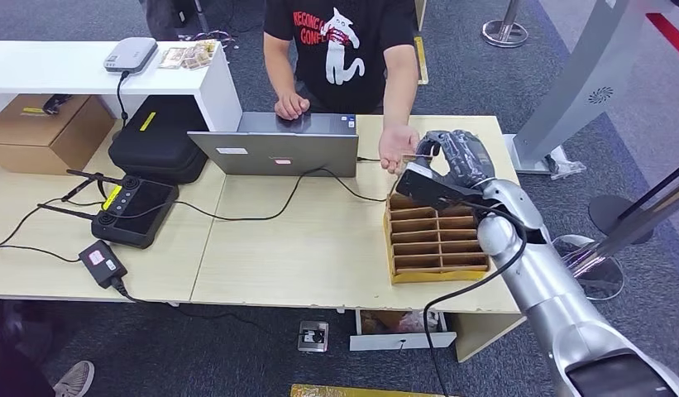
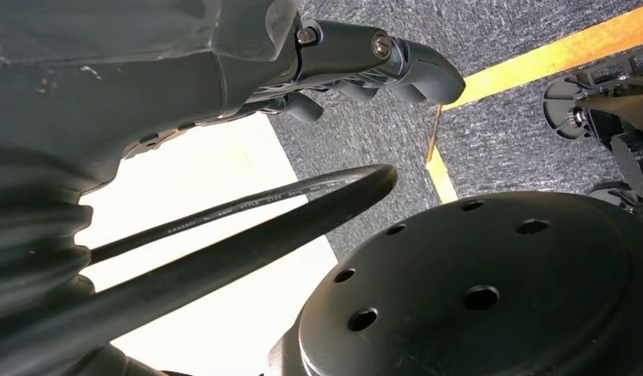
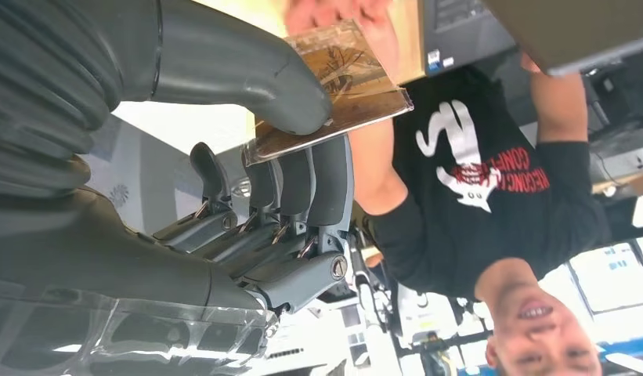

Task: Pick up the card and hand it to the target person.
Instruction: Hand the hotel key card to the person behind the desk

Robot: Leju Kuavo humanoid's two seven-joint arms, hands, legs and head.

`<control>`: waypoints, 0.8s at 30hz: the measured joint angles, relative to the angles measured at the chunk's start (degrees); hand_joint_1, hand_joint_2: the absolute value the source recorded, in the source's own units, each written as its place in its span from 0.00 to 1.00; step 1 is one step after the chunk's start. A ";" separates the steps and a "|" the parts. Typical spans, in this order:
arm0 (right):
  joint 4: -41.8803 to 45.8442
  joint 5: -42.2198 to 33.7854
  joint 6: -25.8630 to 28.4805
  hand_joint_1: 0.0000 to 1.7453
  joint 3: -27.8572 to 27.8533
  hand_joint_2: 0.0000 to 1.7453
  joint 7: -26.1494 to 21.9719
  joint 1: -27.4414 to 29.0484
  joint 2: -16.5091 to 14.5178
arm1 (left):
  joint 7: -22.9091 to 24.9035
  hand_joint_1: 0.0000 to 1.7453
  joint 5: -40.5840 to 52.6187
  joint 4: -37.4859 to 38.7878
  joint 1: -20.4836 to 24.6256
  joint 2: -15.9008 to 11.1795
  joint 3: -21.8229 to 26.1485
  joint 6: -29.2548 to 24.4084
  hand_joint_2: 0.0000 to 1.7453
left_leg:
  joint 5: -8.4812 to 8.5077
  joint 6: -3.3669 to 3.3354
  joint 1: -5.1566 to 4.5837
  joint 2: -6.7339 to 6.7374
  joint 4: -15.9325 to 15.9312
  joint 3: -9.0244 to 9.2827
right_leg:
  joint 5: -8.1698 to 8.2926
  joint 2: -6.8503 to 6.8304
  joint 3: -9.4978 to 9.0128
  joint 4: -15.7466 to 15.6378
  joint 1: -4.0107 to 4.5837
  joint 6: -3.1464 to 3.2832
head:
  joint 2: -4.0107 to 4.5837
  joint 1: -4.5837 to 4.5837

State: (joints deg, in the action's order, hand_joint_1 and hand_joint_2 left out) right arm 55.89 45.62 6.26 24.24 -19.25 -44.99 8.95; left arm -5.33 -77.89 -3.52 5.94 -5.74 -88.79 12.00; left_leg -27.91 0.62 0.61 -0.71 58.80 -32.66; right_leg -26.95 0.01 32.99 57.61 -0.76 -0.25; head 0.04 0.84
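Over counter [image 1: 319,248], beside wooden slotted tray [image 1: 439,240]: right robot hand [image 1: 451,161] pinching glossy brown card [image 3: 341,86], touching person's open palm [image 1: 398,149]. Pickup done; release pending. Left robot hand [image 2: 365,59] unclear.

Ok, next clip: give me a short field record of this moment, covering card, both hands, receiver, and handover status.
card: pinched between thumb and fingers of the right hand
right hand: raised over the table, beside the person's open palm
left hand: holds nothing, hangs above the carpet
receiver: person behind the laptop, palm up
organizer: wooden divided tray below the right hand
handover: card not yet released
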 joint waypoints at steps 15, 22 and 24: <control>-1.74 -1.20 0.48 0.82 0.01 1.00 -1.28 -1.99 -1.22 | -0.17 0.00 -0.87 0.00 -0.27 0.40 0.01 0.10 1.00 | 0.00 0.00 0.00 -0.01 0.00 -0.03 | 0.00 -0.02 0.00 0.00 0.00 0.00 | 0.00 0.00; -4.50 -1.20 0.43 0.82 0.02 1.00 -0.97 -3.28 -2.94 | -0.17 0.00 -0.86 0.00 -0.36 0.40 0.01 0.35 1.00 | 0.00 0.00 0.00 -0.02 0.00 -0.02 | 0.00 -0.02 0.00 0.00 0.00 0.00 | 0.00 0.00; -4.97 -1.21 0.43 0.81 0.02 1.00 -0.97 -3.47 -3.23 | -0.17 0.00 -0.86 0.00 -0.40 0.40 0.01 0.35 1.00 | 0.00 0.00 0.00 -0.03 0.00 -0.02 | 0.00 -0.03 0.00 0.00 0.00 0.00 | 0.00 0.00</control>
State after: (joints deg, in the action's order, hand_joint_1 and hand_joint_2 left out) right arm 50.93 44.40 6.69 24.26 -20.22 -48.46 5.72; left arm -5.51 -78.75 -3.52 5.54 -5.33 -88.78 12.35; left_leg -27.91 0.62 0.62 -0.74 58.79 -32.68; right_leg -26.96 -0.02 32.99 57.61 -0.75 -0.25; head 0.04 0.83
